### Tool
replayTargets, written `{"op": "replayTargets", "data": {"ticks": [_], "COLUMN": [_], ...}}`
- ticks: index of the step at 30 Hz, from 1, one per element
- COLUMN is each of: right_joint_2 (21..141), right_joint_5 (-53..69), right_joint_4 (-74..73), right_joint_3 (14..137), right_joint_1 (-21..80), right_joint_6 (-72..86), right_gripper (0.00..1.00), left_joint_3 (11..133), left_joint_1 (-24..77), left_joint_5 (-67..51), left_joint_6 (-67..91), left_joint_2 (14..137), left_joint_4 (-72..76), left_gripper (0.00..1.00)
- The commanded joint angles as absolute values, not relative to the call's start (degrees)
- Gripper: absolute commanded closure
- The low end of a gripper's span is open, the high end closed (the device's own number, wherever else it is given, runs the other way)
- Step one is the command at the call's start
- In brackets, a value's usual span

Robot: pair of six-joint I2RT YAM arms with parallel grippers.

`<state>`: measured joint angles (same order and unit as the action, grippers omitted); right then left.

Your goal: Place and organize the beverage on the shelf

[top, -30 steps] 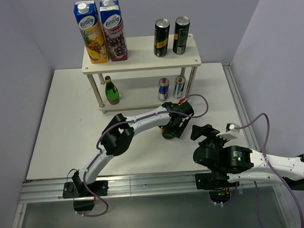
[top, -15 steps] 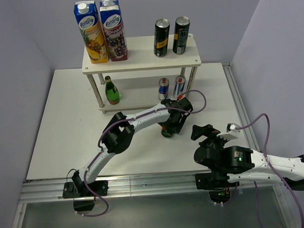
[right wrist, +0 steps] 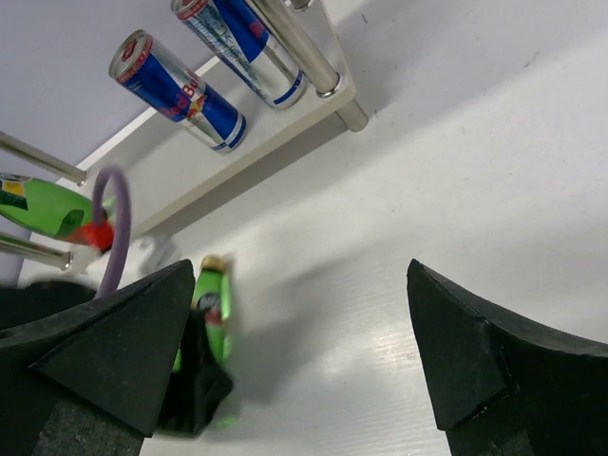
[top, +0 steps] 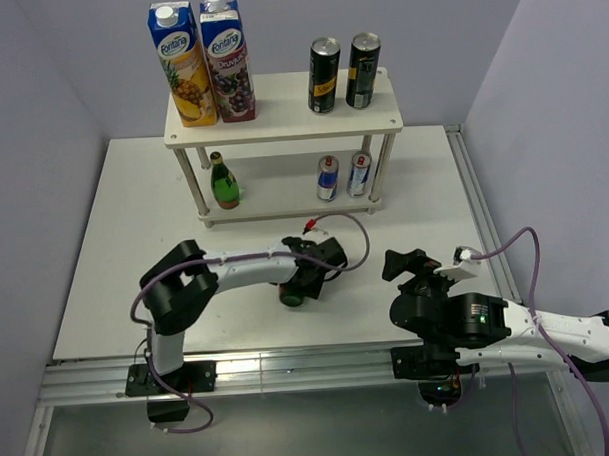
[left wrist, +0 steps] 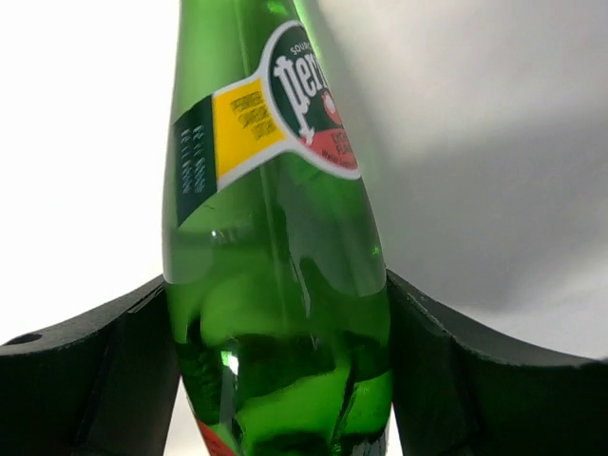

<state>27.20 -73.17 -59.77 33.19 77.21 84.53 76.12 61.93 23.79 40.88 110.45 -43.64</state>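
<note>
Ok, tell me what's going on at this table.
The left end effector is shut on a green glass bottle, out in front of the shelf. The right end effector sits open near its base, holding nothing. Already on the shelf are two dark cans beside two juice cartons on top. Another green bottle and two silver-blue cans are on the lower tier. The held bottle looks like the last drink to place.

Green bottle (left wrist: 275,285): both ends cut off by frame; blurred, part-hidden in right wrist view.
</note>
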Motion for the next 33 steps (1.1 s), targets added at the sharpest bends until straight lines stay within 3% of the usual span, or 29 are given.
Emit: {"op": "replayTargets", "data": {"ticks": [1,12,15,16,19,25,29,33], "right_joint_2": [27.25,27.95,28.65,28.91,29.27,29.09,29.00,29.27], "right_joint_5": [-75.59,-75.32,-75.58,-75.59,-75.76,-75.94,-75.94,-75.85], "right_joint_4": [-58.45,-56.52,-56.51,-56.51,-56.60,-55.73,-54.76,-54.49], "right_joint_3": [33.13,32.96,33.05,32.96,33.13,32.70,32.43,32.34], "right_joint_1": [77.08,77.08,77.08,77.08,76.99,77.08,77.08,77.08], "right_joint_6": [84.37,81.92,82.00,82.09,82.18,81.65,80.68,80.16], "right_gripper": [0.00,0.00,0.00,0.00,0.00,0.00,0.00,0.00], "left_joint_3": [70.34,61.10,53.05,50.04,40.01,31.38,32.87,36.82], "left_joint_1": [64.77,66.01,66.18,66.18,65.57,60.91,59.24,57.84], "left_joint_5": [37.94,61.05,65.63,66.00,64.26,57.14,55.73,52.48], "left_joint_6": [48.41,43.61,32.47,23.03,8.20,-12.18,-26.34,-26.75], "left_joint_2": [98.39,78.94,74.29,73.05,70.93,79.26,93.73,99.84], "left_joint_4": [-40.26,-21.82,-3.40,13.37,40.66,74.74,105.02,106.52], "left_gripper": [1.00,1.00,1.00,1.00,1.00,1.00,1.00,1.00]}}
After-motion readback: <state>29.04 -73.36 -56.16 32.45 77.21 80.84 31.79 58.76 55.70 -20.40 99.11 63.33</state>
